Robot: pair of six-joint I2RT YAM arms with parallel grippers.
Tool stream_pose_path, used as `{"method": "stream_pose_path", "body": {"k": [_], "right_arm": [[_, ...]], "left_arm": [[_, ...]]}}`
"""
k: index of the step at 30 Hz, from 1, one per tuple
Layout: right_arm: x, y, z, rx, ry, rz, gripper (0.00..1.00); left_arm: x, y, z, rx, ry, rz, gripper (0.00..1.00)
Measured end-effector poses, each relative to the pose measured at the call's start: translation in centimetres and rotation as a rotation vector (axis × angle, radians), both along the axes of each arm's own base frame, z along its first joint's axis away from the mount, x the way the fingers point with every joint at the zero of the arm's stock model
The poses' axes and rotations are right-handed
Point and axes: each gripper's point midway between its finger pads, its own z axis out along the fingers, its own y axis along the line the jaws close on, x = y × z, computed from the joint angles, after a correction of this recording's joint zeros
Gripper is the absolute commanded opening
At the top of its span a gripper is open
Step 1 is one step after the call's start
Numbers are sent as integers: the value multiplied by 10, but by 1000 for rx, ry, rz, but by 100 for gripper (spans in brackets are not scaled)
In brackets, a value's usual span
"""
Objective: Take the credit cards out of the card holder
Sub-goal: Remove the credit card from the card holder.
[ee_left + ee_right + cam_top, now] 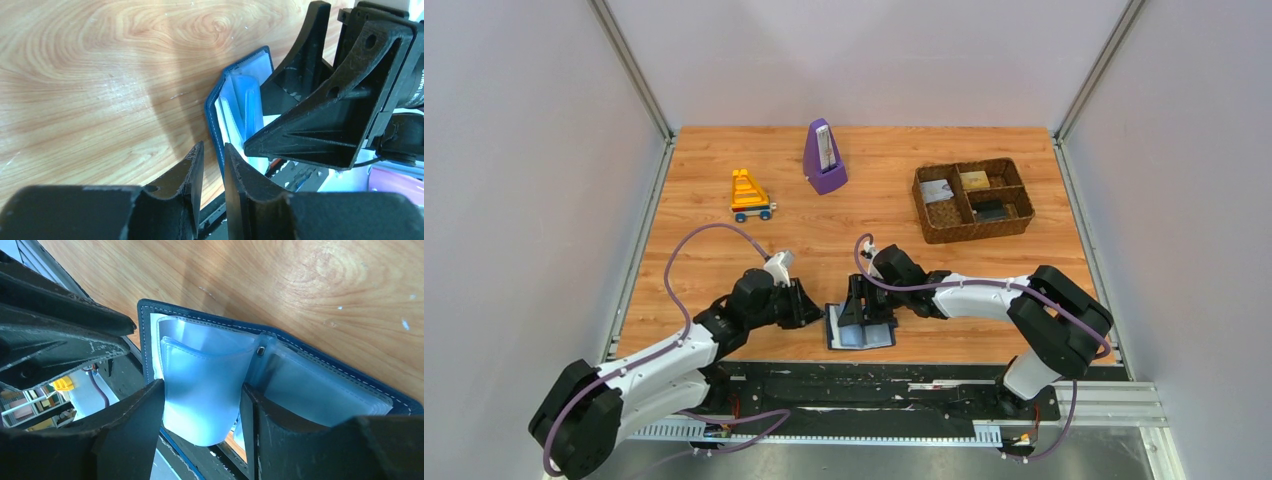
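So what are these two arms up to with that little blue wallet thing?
They are working on an open card holder at the near table edge, to empty it. The left gripper hovers just beside its cover edge, holding nothing. The right gripper has its fingers on either side of a clear sleeve, which bows between them. Neither gripper has a card out; a few cards lie in the basket at the far right.
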Motion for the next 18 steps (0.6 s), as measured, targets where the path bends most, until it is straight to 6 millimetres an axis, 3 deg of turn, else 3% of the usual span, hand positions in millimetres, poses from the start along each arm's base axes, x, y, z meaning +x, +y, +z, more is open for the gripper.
{"method": "stream_pose_path", "body": {"k": [5,11,18], "right_arm": [[-4,0,5,9,8,12,62],[-5,-11,28,8,-23,0,61],[4,-25,29,-28,-52,-47,56]], "left_arm": [[7,9,5,68,-18,29,36],[18,21,19,181,3,83,38],[8,-9,32,128,57,-37,37]]}}
